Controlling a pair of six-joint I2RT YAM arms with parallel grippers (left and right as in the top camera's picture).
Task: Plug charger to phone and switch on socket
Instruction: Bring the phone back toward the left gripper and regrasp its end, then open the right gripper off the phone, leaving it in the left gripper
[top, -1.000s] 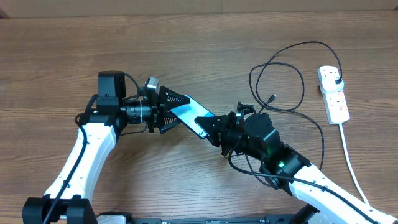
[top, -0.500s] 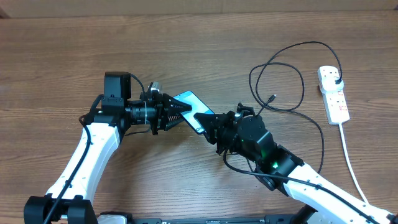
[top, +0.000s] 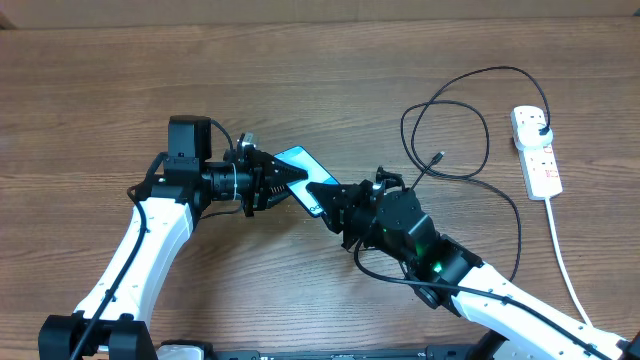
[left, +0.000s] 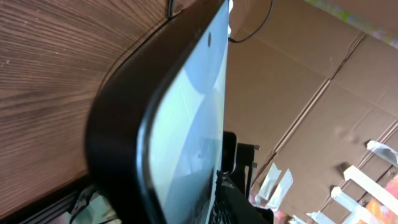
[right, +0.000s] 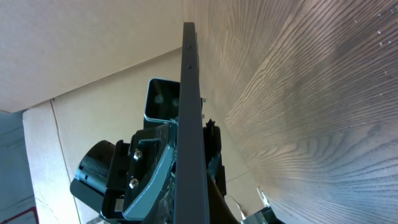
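Observation:
The phone (top: 303, 166), its light-blue screen lit, is between both grippers at mid-table. My left gripper (top: 291, 180) is closing on its left end, and in the left wrist view the phone (left: 186, 124) fills the frame between the jaws. My right gripper (top: 328, 206) is shut on the other end, and in the right wrist view the phone (right: 189, 124) shows edge-on. The charger (top: 470, 76) loops loosely on the table at the right. Its connector tip (top: 441, 155) lies free, and its black plug (top: 541, 127) sits in the socket (top: 538, 158).
The socket's thick white cord (top: 566, 262) runs down toward the front right edge. Brown cardboard walls (left: 298, 93) stand around the wooden table (top: 100, 90).
My left gripper went from wide open around the phone's end to nearly shut on it. The right arm shifted slightly left, still holding the phone.

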